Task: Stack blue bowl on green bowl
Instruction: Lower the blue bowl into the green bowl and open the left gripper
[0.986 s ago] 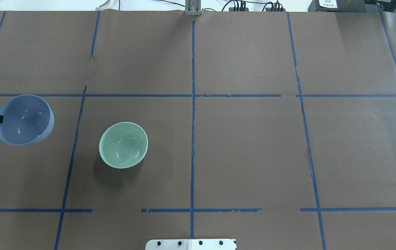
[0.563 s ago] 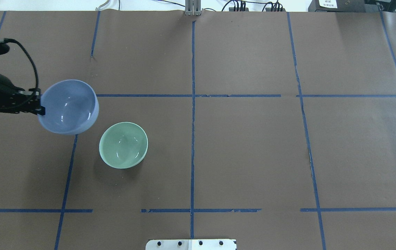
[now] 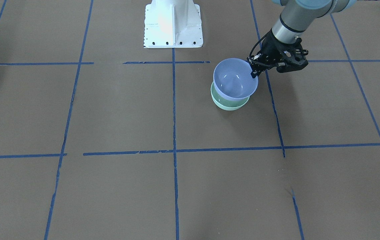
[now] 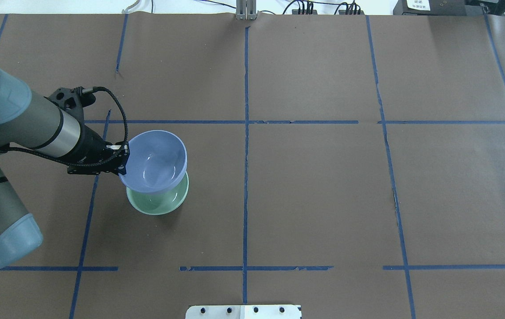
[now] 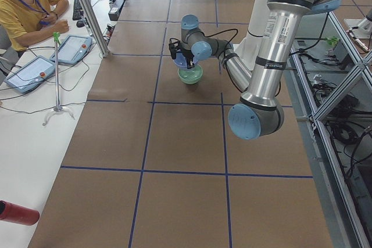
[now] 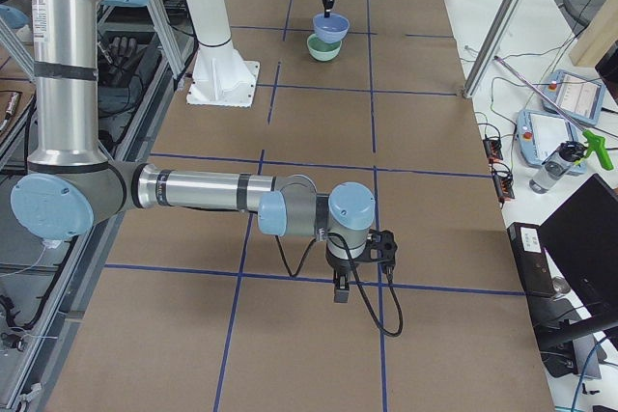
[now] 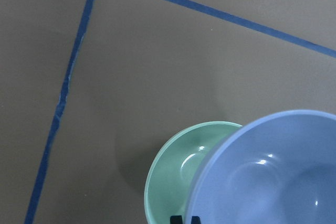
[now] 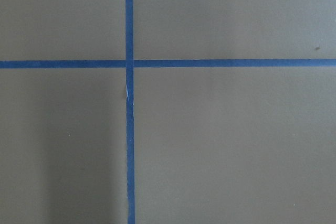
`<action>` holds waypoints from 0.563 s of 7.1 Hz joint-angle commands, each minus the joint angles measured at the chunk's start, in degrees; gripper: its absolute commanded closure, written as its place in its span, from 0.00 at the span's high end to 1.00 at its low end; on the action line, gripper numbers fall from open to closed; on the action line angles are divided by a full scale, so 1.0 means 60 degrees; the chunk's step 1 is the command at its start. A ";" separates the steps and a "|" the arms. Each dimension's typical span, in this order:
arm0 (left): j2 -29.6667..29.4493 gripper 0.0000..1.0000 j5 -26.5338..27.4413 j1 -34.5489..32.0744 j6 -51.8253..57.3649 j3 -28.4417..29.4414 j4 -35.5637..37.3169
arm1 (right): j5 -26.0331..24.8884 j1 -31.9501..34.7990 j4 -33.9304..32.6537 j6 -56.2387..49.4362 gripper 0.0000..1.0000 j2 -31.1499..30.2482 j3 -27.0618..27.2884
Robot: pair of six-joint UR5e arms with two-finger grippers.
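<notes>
At the left middle of the overhead view, the left pincer (image 4: 122,167) pinches the rim of the blue bowl (image 4: 155,160), held over the green bowl (image 4: 159,204). The blue bowl looks hard, slippery and breakable, so the rim is the place to hold. A second ago it hung far left. The right pincer (image 6: 340,294) is empty; whether it is open I cannot tell.

much of the green bowl (image 4: 158,205) is covered by the blue bowl (image 4: 155,160) in the overhead and front-facing views; whether the two touch cannot be told. in the left wrist view the blue bowl is cut off by the right and bottom edges, and only two dark tips of the left gripper (image 7: 185,219) are seen. the right gripper (image 6: 341,291) is shown only from the side, its jaws not to be judged.
</notes>
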 commanded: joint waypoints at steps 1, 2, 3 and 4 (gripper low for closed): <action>0.0021 0.00 0.0222 0.0242 -0.0173 0.0794 -0.0993 | -0.0005 0.0000 0.0000 0.0000 1.00 0.0000 0.0000; 0.0239 0.00 0.0222 0.0287 -0.0173 0.0666 -0.1040 | 0.0010 0.0000 0.0000 0.0000 1.00 0.0000 0.0000; 0.0502 0.00 0.0237 0.0288 -0.0158 0.0606 -0.1258 | -0.0004 0.0000 0.0000 0.0000 1.00 0.0000 0.0000; 0.0751 0.00 0.0237 0.0302 -0.0129 0.0606 -0.1420 | 0.0010 0.0000 0.0000 0.0000 1.00 0.0000 0.0000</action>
